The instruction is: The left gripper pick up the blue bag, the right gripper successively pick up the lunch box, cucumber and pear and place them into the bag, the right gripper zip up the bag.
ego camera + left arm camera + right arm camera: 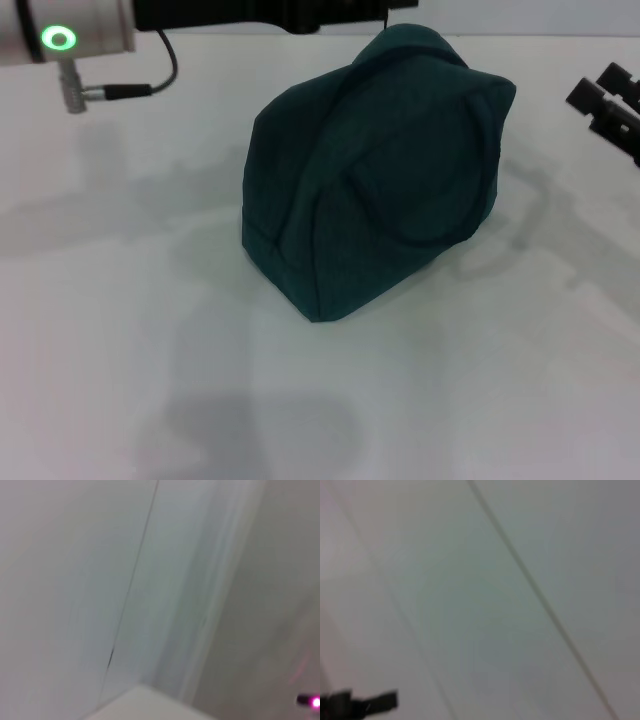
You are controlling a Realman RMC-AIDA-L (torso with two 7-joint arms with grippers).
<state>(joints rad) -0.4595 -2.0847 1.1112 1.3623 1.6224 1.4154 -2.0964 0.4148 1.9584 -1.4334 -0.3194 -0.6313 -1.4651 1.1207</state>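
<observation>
1. Far left: silver section of the left arm (60,35) with a lit green ring, hanging over the back of the white worktop (120,330). Black part of that arm stretching along the far edge toward the middle.
2. Left end effector (395,12) cropped at the far edge, just above and behind the bag's peak. Apart, together or clamped on something: can't tell. Nothing useful from its wrist view, just pale wall.
3. Middle: blue bag (370,180) sitting upright on the worktop, bulging, one loop handle (430,190) lying flat on the side facing the camera. Top ridge apparently running from near-left up to far-right. Zipper and pull not visible from here.
4. No sign of lunch box, cucumber or pear anywhere on the worktop. Probably inside already, but only a guess.
5. Right: right end effector (598,90) poking in at the edge, level with the bag's upper half and near its right shoulder, not touching. State: open.
6. Key relation for a zip-up: bag top lying to the left of the right end effector and slightly farther back, so a short reach inward along the ridge. Looks like the nearer one for that job.
</observation>
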